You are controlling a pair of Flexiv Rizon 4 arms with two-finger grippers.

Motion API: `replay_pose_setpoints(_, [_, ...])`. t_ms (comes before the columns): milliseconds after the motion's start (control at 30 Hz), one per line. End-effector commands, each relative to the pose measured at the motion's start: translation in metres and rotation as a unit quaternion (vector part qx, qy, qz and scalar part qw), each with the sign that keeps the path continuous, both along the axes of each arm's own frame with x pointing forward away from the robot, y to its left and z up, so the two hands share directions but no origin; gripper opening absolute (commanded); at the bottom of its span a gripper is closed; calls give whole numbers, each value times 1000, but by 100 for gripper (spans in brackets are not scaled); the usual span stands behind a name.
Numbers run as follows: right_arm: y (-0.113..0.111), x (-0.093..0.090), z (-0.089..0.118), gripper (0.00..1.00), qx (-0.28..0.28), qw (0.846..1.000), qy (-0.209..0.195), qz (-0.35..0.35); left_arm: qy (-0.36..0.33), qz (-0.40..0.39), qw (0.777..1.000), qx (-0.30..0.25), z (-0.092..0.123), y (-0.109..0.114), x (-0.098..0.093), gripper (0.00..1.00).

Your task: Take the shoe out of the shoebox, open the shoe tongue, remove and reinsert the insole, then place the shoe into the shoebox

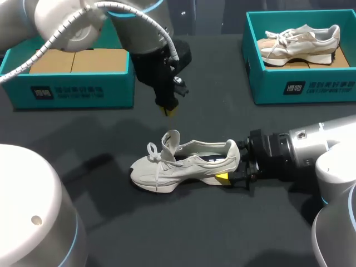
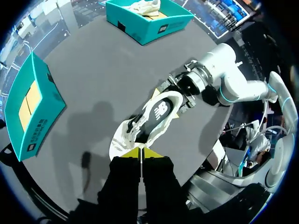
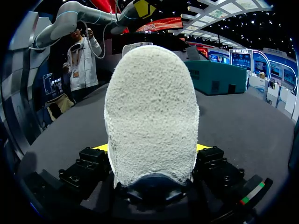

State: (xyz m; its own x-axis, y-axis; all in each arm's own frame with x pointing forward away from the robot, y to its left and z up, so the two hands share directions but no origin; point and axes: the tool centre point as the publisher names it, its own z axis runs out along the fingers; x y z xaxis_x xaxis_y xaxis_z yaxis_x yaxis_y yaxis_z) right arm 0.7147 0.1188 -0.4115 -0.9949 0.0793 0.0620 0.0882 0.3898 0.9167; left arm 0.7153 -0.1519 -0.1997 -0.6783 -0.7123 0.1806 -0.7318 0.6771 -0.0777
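A pale grey shoe [image 1: 183, 161] lies on its sole on the dark table, toe pointing left, with its tongue [image 1: 171, 139] standing up. Its dark insole [image 2: 161, 109] shows inside the opening. My right gripper [image 1: 232, 169] comes in level from the right and is shut on the shoe's heel [image 3: 152, 116], one yellow fingertip [image 3: 100, 147] on each side. Above the tongue hangs my left gripper [image 1: 168, 108], pointing down, shut and holding nothing. In the left wrist view its joined tips [image 2: 140, 152] sit just over the front of the shoe's [image 2: 149, 121] opening.
A teal shoebox [image 1: 72, 83] with cardboard inside stands at the back left. At the back right, a second teal shoebox [image 1: 303, 83] holds another pale shoe [image 1: 300, 41]. Bare dark table lies in front of the shoe.
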Motion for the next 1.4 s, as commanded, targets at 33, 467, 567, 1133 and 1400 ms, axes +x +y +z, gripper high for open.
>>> replay_pose_setpoints(33, [-1,0,0,0,-1,1000,0,-1,16,-201,979,-5,1,-4,7,0])
replay_pose_setpoints(467, [-1,0,0,0,-1,1000,0,-1,-51,-424,902,-66,-24,-40,-3,0])
replay_pose_setpoints(567, [-1,0,0,0,-1,1000,0,-1,-48,-447,891,-63,-28,-41,-1,0])
replay_pose_setpoints(1133, [-1,0,0,0,-1,1000,0,-1,-24,-492,870,-35,-83,-68,-9,0])
replay_pose_setpoints(1400, [-1,0,0,0,-1,1000,0,-1,-27,-489,872,-32,-96,-73,-8,0])
